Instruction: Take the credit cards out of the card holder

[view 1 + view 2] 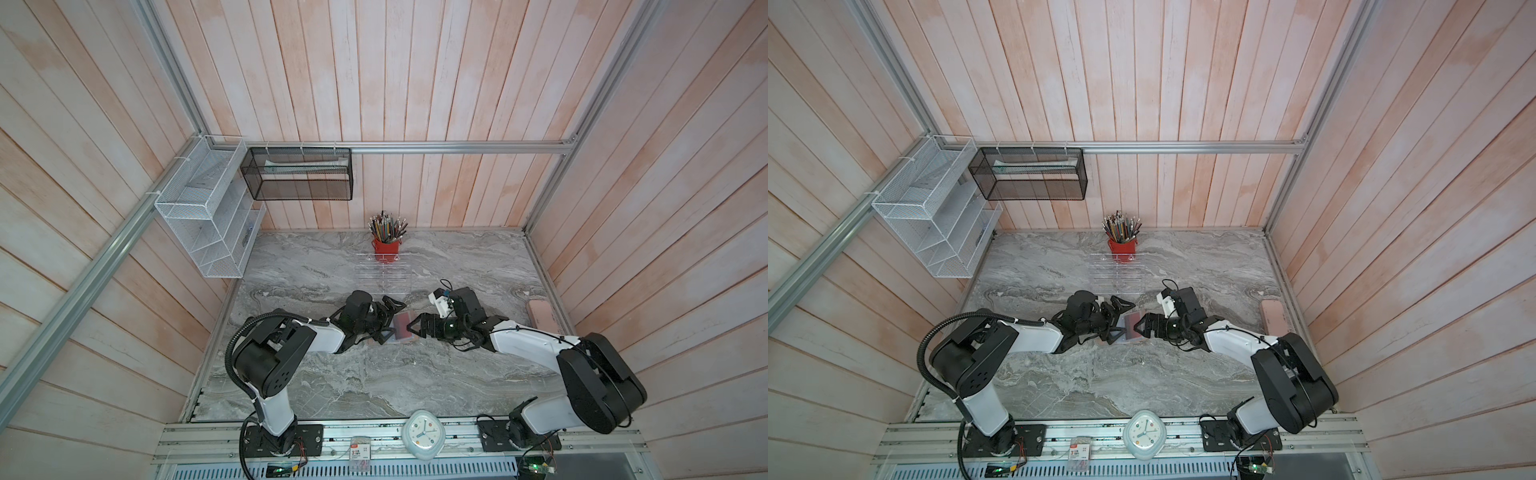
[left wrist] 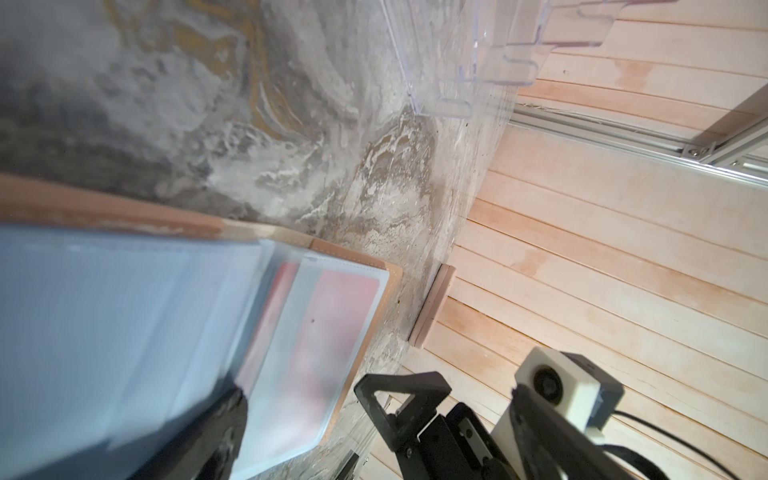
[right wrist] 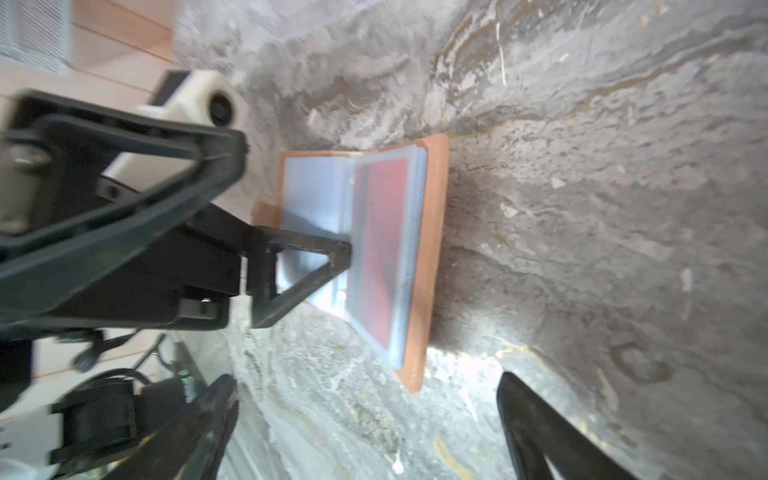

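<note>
The right gripper's (image 1: 413,327) fingers (image 3: 536,428) stand spread wide with nothing between them, just short of the card holder's (image 3: 434,232) edge. The left gripper (image 1: 395,320) is spread wide too. One of its fingers (image 3: 307,262) has its tip above the pale blue-grey sleeves (image 3: 311,187) near the fold, and the other sits off the far side of the holder.

Both arms reach in from their bases on the front rail, elbows bent and forearms low over the marble table (image 1: 374,374). The grippers face each other across the holder at mid-table. The holder lies open and flat. A red card (image 3: 384,245) with a dark stripe along one edge shows through the sleeves on the page nearer the right gripper.

A white clock (image 1: 423,434) lies on the front rail, nearest the camera. A pink case (image 1: 544,318) rests by the right wall, level with the grippers and well apart from them. Just beyond the grippers is a clear acrylic rack (image 1: 382,276), and behind it a red cup of pencils (image 1: 387,247) against the back wall. A white wire basket (image 1: 203,216) and a black mesh basket (image 1: 297,174) hang higher on the walls.

The left gripper covers part of the holder in both top views. The left wrist view is blurred up close. Whether the sleeves hold other cards cannot be made out.
</note>
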Robot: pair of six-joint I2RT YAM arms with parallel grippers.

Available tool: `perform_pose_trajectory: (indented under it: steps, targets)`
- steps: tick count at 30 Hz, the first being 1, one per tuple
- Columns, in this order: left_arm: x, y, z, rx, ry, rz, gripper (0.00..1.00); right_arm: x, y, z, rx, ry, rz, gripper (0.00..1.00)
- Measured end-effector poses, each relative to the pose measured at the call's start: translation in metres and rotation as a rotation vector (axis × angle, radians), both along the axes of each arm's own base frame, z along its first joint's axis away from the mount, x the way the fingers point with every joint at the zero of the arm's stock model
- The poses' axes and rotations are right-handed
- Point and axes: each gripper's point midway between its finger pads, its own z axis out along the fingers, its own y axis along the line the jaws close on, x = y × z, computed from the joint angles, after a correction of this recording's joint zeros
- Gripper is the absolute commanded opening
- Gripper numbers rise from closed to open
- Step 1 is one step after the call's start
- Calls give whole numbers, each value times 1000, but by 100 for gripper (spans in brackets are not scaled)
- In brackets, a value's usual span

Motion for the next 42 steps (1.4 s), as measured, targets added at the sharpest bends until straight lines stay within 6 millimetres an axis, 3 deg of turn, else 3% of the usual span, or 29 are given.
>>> perform_pose_trajectory:
  steps: [5, 15, 35, 42]
  targets:
    - [1, -1, 1, -8, -2, 6, 100, -3, -18, 3, 112, 21, -95, 98]
    - [0, 1, 0, -19, -2, 15, 100, 12, 6, 28, 246, -1, -23, 98]
    - [5, 13, -4, -24, -1, 43, 100, 20, 27, 3, 274, 70, 37, 90]
    - [4, 14, -5, -24, -1, 44, 100, 21, 27, 35, 305, -5, 45, 91]
